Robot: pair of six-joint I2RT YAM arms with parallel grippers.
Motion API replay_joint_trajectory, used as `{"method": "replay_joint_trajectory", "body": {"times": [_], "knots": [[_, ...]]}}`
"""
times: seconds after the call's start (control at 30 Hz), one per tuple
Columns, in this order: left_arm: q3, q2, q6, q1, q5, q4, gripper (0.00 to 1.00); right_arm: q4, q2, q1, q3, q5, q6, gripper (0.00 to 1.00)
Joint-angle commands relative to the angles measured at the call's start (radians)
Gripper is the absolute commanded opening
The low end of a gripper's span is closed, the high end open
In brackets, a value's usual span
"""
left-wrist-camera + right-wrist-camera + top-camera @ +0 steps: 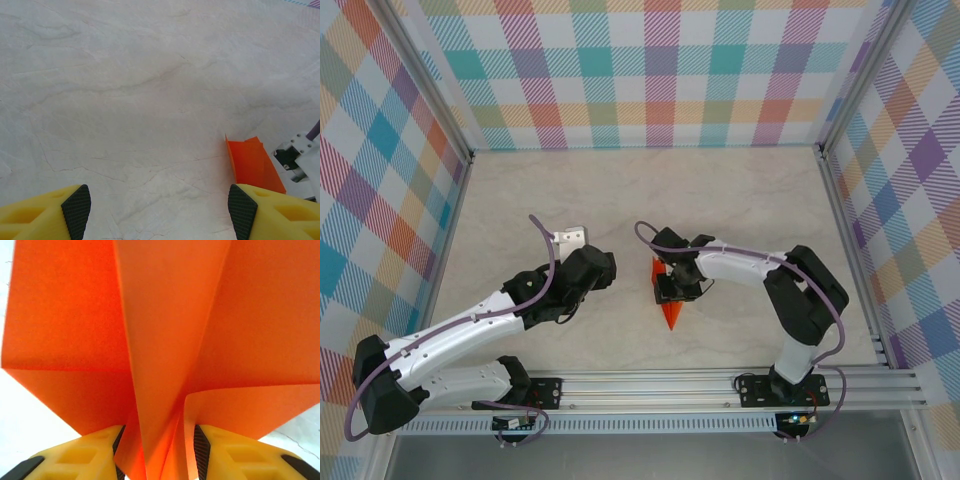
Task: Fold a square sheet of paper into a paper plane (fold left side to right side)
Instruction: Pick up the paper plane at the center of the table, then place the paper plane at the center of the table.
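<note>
Right gripper (676,287) is down on the paper plane (671,316), just right of the table's (740,200) centre, and the orange tip pokes out of it towards 6 o'clock. Up close from the right wrist, the paper plane (165,330) stands on edge, its centre crease running straight into the right gripper (159,440). The black pads (120,450) are closing on the paper from both sides, but are not yet clamped on the layered folds, with flaps fanning out to 10 and 2 o'clock.

Over at 9 o'clock from the plane, well apart from it, hangs the left gripper (595,272). Its wrist view shows the left gripper (160,210) spread wide with yellow fingers (40,212) over bare marbled table (125,100) and nothing between them. The paper plane (252,162) sits off at 3 o'clock, just beyond the right-hand finger.
</note>
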Motion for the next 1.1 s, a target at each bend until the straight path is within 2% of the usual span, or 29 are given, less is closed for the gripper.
{"method": "replay_joint_trajectory", "body": {"times": [0.0,0.3,0.47,0.57,0.87,1.07], "knots": [[-0.012,-0.016,0.003,0.013,-0.014,-0.014,0.75,-0.047,0.047,0.012,0.037,0.039,0.032,0.4],[-0.014,-0.018,0.002,0.013,-0.012,-0.022,0.75,-0.094,0.102,0.011,0.073,0.1,0.048,0.28],[-0.012,-0.024,0.007,0.013,-0.014,-0.029,0.75,-0.129,0.1,-0.009,0.112,0.123,0.031,0.1],[-0.012,-0.037,0.015,0.013,-0.019,-0.036,0.75,-0.162,0.107,-0.043,0.173,0.131,-0.009,0.05],[-0.029,-0.085,0.019,0.013,-0.034,-0.063,0.76,-0.267,0.29,-0.195,0.487,0.168,-0.116,0.05],[-0.034,-0.084,0.022,0.013,-0.034,-0.067,0.76,-0.333,0.45,-0.231,0.71,0.155,-0.155,0.05]]}}
